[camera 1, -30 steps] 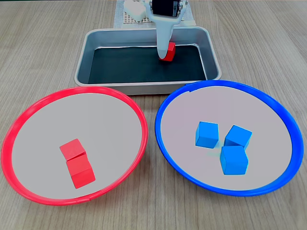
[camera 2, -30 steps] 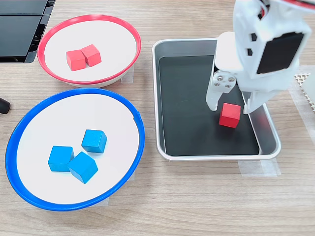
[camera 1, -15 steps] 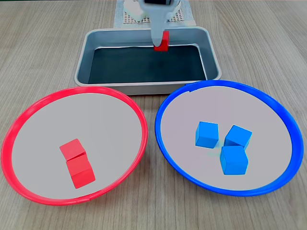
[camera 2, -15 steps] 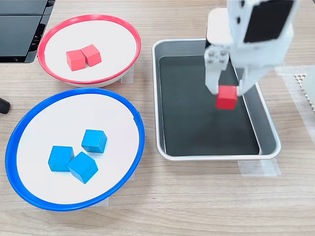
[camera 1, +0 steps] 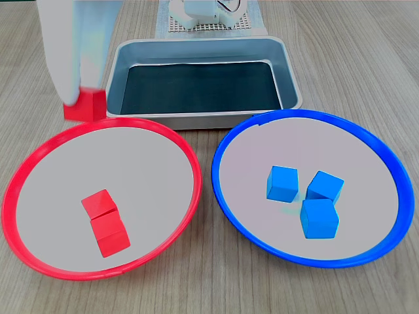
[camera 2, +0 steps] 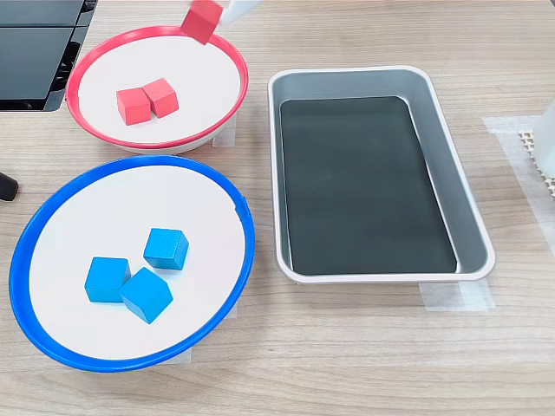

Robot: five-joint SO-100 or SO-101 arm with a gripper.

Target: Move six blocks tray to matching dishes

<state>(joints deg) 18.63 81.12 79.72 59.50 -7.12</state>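
In a fixed view: pincer (camera 1: 82,104) found blurred at upper left, clamped on a red block (camera 1: 85,106) and held aloft. Carried block located just off the far edge of the red-rimmed dish (camera 1: 29,160), near the left side of the tray (camera 1: 196,119). Tray, to the right of the pincer, seen with its dark bottom bare; no block left in it. Two red blocks (camera 1: 103,222), touching one another, lying in the red-rimmed dish below the pincer. Three blue blocks (camera 1: 308,196), close together, lying in the blue-rimmed dish (camera 1: 226,147), well to the right of and below the pincer.

In another fixed view: pincer (camera 2: 208,17) noted at the top edge, closed on the same red block (camera 2: 202,20), hanging at the far rim of the red-rimmed dish (camera 2: 236,74). Two red blocks (camera 2: 147,100) resting below and left of the pincer, inside that dish. Blue-rimmed dish (camera 2: 243,225) further below, holding the three blue blocks (camera 2: 139,273). Tray (camera 2: 276,173) to the right of and below the pincer, again bare.

Assessment: five of six blocks judged delivered, all blue done, two red done. Remaining: lowering and release of the last red block into the red-rimmed dish. Task judged nearly complete, pending that one placement.
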